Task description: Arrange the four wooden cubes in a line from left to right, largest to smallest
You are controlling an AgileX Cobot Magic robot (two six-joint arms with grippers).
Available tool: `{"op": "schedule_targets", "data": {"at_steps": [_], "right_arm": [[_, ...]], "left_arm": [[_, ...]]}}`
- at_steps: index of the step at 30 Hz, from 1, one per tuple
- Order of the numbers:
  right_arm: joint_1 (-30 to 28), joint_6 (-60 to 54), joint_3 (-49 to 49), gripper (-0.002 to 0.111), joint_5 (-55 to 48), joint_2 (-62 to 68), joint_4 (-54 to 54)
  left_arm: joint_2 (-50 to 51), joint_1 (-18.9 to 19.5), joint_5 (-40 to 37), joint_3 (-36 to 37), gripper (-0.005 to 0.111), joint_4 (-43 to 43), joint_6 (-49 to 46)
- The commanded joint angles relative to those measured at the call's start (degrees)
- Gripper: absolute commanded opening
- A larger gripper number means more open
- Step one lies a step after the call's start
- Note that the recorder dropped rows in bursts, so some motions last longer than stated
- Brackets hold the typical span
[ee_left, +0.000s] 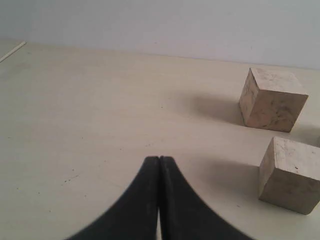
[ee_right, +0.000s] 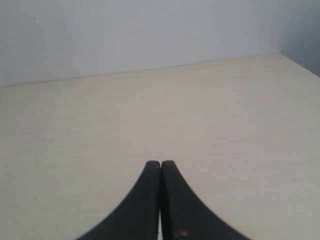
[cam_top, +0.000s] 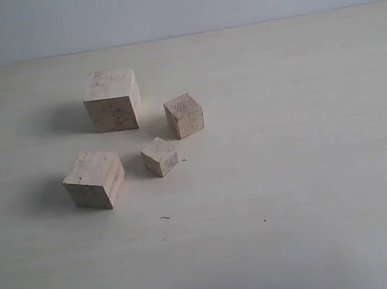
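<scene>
Cubes (cam_top: 111, 100) are clustered left of centre on the worktop (cam_top: 311, 172); left gripper (ee_left: 159, 159) and right gripper (ee_right: 160, 163) are pressed together.

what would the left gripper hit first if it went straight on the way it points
Likely only bare table, then the wall. The shut left gripper aims clear of the largest cube and second cube, both off to one side; depth is unclear.

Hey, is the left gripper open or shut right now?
Shut. In the left wrist view, the left gripper has its two black fingers pressed together at the tips, with nothing held between them.
</scene>
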State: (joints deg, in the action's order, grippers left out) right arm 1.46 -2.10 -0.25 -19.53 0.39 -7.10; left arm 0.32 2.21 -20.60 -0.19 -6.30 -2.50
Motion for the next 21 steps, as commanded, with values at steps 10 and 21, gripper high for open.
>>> {"op": "schedule_targets", "data": {"at_steps": [10,21], "right_arm": [[-0.05,-0.26,0.25,0.0,3.63,-0.39,-0.27],[-0.05,0.3,0.25,0.0,27.31,-0.39,-6.42]], "left_arm": [[-0.32,0.17,0.29,0.19,0.0,-0.15,-0.1],[-0.32,0.17,0.29,0.19,0.0,-0.15,-0.1]]}}
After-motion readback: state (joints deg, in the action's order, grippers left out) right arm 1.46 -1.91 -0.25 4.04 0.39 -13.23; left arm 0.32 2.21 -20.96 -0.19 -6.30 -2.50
